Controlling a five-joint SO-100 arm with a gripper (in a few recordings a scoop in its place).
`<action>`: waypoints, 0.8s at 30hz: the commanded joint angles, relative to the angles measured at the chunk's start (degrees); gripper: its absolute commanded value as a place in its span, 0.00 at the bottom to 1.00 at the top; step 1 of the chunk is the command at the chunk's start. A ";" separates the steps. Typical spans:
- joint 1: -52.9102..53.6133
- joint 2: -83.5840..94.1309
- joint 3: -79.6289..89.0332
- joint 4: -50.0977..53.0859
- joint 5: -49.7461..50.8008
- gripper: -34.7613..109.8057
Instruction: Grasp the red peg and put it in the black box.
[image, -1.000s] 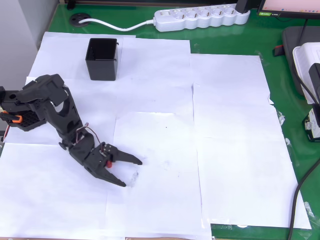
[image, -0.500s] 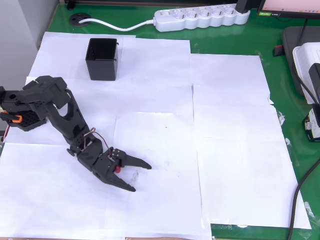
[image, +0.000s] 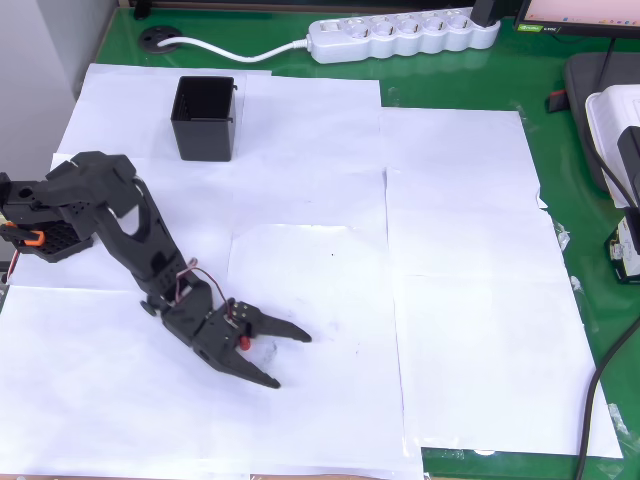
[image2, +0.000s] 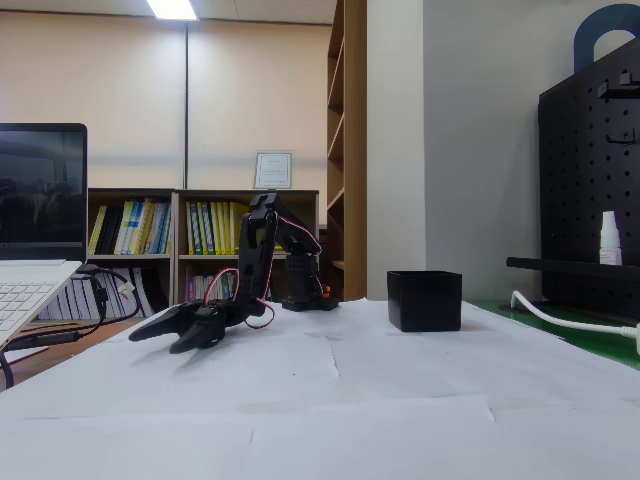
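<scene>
Fingers (image: 288, 358) apart on white paper (image: 460, 300), w/ black box (image: 205, 118) well apart, power strip (image: 400, 35) beyond.

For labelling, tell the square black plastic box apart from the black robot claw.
The square black plastic box stands upright near the top of the overhead view, its top open; the black claw lies low over the white paper lower down, jaws spread. The box is one plain tapered block; the claw is jointed, with pointed fingers. Both are black.
</scene>
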 joint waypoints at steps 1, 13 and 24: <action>-0.70 -13.62 -15.73 0.44 -1.32 0.47; -0.62 -23.73 -27.60 0.62 -2.72 0.48; 0.70 -20.13 -20.74 3.87 -2.11 0.48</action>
